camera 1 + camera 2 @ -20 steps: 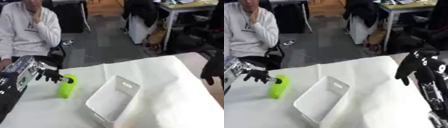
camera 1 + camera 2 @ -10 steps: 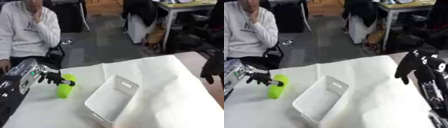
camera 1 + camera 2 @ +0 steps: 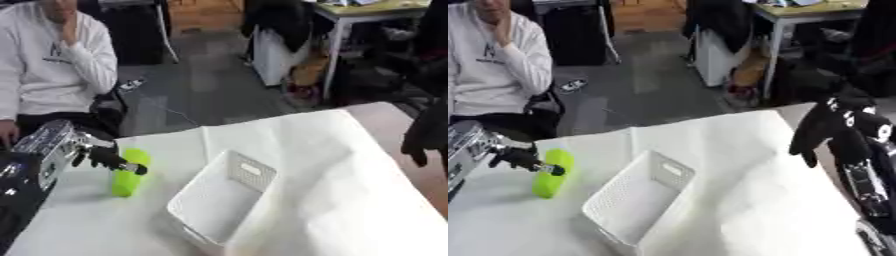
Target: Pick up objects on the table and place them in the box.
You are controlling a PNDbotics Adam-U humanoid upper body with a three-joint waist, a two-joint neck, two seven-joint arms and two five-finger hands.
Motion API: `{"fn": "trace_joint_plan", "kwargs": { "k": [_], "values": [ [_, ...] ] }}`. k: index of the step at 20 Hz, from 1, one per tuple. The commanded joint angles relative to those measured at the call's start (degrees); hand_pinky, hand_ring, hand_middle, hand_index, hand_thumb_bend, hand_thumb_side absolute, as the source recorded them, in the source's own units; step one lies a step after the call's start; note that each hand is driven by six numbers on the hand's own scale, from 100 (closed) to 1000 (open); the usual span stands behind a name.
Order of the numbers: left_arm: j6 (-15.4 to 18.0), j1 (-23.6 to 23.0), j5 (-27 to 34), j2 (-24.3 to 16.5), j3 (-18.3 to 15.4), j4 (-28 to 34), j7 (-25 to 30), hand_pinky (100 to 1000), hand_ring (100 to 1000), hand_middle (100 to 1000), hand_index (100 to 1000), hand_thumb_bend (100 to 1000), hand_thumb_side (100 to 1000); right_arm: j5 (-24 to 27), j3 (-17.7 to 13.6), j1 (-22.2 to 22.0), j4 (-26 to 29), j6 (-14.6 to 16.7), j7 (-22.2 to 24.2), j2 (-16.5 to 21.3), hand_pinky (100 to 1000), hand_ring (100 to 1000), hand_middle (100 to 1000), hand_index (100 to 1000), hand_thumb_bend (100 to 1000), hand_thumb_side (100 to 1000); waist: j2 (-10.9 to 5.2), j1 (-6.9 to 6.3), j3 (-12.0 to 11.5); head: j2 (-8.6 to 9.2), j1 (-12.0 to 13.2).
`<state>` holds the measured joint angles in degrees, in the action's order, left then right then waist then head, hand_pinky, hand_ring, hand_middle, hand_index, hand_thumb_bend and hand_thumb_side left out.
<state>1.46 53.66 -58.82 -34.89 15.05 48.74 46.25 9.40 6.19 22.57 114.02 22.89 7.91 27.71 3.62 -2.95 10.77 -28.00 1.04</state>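
Observation:
A bright green oblong object (image 3: pixel 129 173) lies on the white-covered table (image 3: pixel 332 165) at the left. My left hand (image 3: pixel 103 156) reaches in from the left, its dark thumb lying over the object's upper part with the other fingers hanging to the left of it. An empty white slotted box (image 3: pixel 219 200) stands just right of the object, set at an angle. Over the table's right edge my right hand (image 3: pixel 826 131) hangs with relaxed fingers pointing down, holding nothing.
A person in a white sweatshirt (image 3: pixel 52 65) sits beyond the table's far left corner. Desks, bags and chairs (image 3: pixel 289 45) stand on the floor behind. The cloth is wrinkled around the box.
The camera has shifted slightly. My left hand has stayed on the green object, which sits where it was. The right hand has barely moved.

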Motion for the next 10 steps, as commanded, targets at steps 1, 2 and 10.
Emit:
{"fn": "trace_joint_plan", "kwargs": {
  "k": [1, 2, 10],
  "values": [
    [-0.26, 1.86, -1.3, -0.54, -1.45, -0.66, -1.34, 320, 628, 670, 708, 649, 1000, 0.24, -0.49, 1.04, 0.58, -0.05, 0.24, 0.57, 150, 394, 459, 515, 100, 683, -0.53, 0.13, 0.05, 0.52, 0.42],
    [-0.31, 2.0, -1.61, -0.43, -1.62, -0.98, -1.62, 320, 629, 670, 707, 650, 1000, 0.26, -0.49, 1.07, 0.58, -0.05, 0.25, 0.55, 150, 394, 459, 515, 100, 683, -0.51, 0.12, 0.08, 0.54, 0.43],
    [-1.41, 2.63, -5.86, 0.62, -3.05, -3.35, -3.97, 326, 635, 673, 698, 657, 1000, 0.47, -0.41, 1.43, 0.58, -0.11, 0.47, 0.3, 151, 394, 459, 516, 100, 684, -0.35, 0.07, 0.51, 0.84, 0.81]
  ]
}}
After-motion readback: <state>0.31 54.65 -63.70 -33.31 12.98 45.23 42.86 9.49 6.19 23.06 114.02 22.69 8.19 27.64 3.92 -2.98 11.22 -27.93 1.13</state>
